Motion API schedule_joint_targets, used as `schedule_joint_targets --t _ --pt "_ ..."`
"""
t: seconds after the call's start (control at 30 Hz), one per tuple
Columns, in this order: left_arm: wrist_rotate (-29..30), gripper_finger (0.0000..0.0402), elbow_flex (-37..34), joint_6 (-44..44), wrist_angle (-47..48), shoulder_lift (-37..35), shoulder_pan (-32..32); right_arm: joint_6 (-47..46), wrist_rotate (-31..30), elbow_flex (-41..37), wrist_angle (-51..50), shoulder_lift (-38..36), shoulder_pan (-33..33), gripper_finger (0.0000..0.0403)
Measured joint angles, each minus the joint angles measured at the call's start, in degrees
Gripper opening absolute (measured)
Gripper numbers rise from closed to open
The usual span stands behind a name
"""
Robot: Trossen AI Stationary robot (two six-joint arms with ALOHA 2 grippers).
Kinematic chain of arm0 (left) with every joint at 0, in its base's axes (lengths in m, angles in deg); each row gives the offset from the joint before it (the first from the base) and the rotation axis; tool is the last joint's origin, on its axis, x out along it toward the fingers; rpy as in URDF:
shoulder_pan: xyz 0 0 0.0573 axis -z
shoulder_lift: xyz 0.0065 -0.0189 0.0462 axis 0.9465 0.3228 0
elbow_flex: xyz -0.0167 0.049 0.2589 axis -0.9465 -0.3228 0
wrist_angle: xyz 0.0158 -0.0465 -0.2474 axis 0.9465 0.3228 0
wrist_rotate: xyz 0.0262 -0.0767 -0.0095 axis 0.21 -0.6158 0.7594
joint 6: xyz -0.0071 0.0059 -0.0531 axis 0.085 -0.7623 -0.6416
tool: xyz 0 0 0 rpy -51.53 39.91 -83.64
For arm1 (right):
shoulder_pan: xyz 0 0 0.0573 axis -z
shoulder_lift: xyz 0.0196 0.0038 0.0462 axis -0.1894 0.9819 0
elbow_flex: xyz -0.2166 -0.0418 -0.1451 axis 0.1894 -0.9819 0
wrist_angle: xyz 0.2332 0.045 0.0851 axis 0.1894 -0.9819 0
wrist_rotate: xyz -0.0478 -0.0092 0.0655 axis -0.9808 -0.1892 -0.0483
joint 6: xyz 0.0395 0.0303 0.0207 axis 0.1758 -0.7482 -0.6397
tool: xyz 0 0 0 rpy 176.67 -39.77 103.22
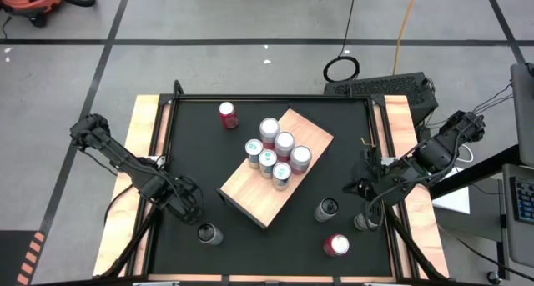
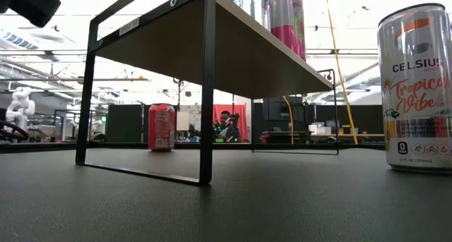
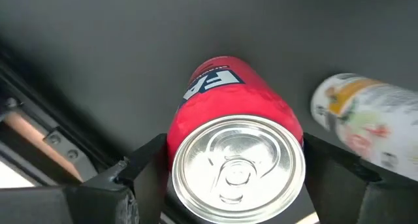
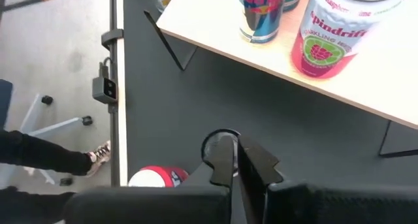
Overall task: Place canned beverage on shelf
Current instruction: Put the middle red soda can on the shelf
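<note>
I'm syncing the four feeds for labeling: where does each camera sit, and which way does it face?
High: overhead, straight down on the shelf, six cans on it; both arms show.
Low: tabletop level, looking under the shelf into the room; arm part top left.
Left wrist: above the red can, left claw fingers either side.
Right wrist: down past the shut right claw.
Shared: shelf.

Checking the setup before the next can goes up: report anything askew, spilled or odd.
The shelf sits diagonally to the table edges, with its cans bunched at one end. Nothing looks spilled.
</note>
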Motion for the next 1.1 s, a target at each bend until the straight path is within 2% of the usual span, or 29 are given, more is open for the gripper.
schedule_joint_targets --t 0.17,0.37,0.7,1.1 --pt "0.4 0.0277 2.8 0.1 1.3 0.0 0.0 0.0 0.0 0.0 1.9 0.0 0.0 0.0000" --pt "4.6 0.0277 9.2 0.6 7.1 0.0 0.0 -0.4 -0.1 0.0 4.5 0.0 0.0 0.0000" --pt "7.7 0.0277 25.9 6.6 19.0 -0.1 0.0 -9.0 -4.7 0.0 12.0 0.0 1.1 0.0000" --pt "15.9 0.0277 45.5 18.2 17.7 -0.2 0.0 -7.1 -4.3 0.0 25.4 0.2 4.4 0.0000"
